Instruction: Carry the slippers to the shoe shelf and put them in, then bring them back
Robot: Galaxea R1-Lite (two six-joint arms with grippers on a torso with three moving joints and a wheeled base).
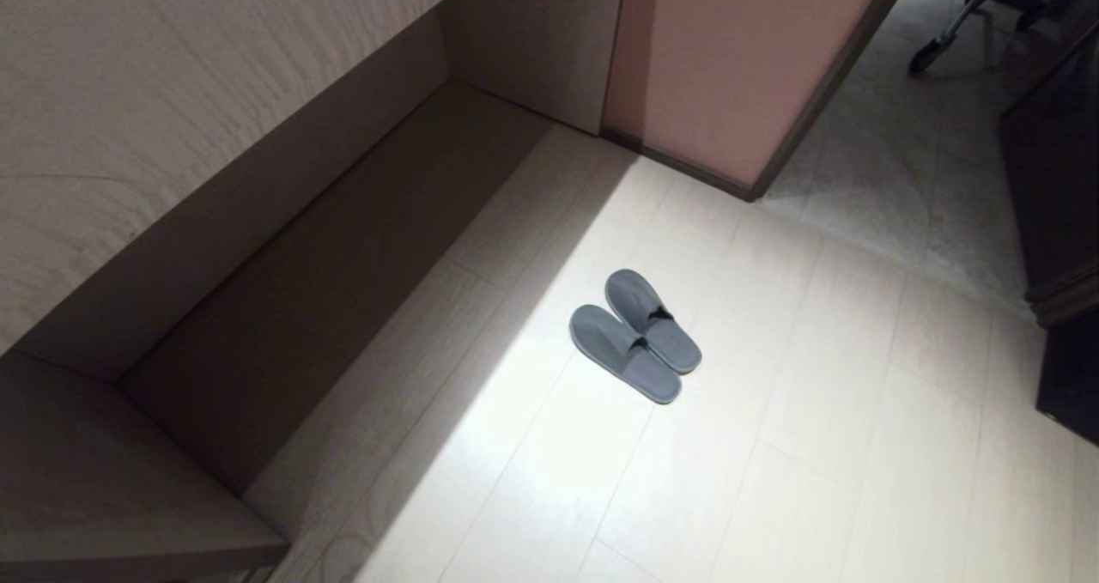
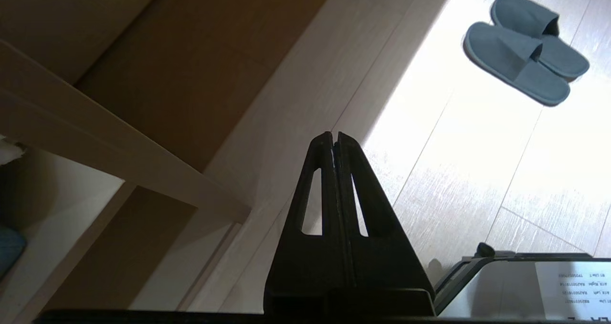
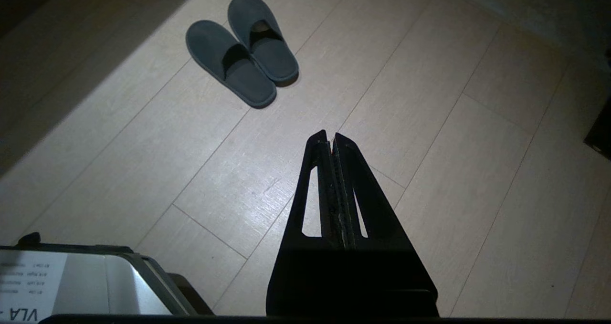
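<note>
The grey-blue slippers (image 1: 636, 334) lie side by side on the pale floor in a patch of light, toes pointing toward the shelf side. Both wrist views catch the pair as well: slippers (image 2: 525, 47) from the left arm, slippers (image 3: 241, 49) from the right arm. The shoe shelf (image 1: 335, 257) is the long low open cubby on the left, its inside dark and bare. My left gripper (image 2: 334, 135) is shut with nothing in it, well short of the pair. My right gripper (image 3: 330, 135) is also shut and holds nothing. Neither arm shows in the head view.
A beige counter top (image 1: 154, 111) runs above the cubby. A pinkish wall panel (image 1: 738, 68) stands behind the slippers. A wheeled cart (image 1: 987, 16) is at the far right, and dark furniture (image 1: 1060, 222) lines the right edge. My own base (image 3: 71, 281) shows low in both wrist views.
</note>
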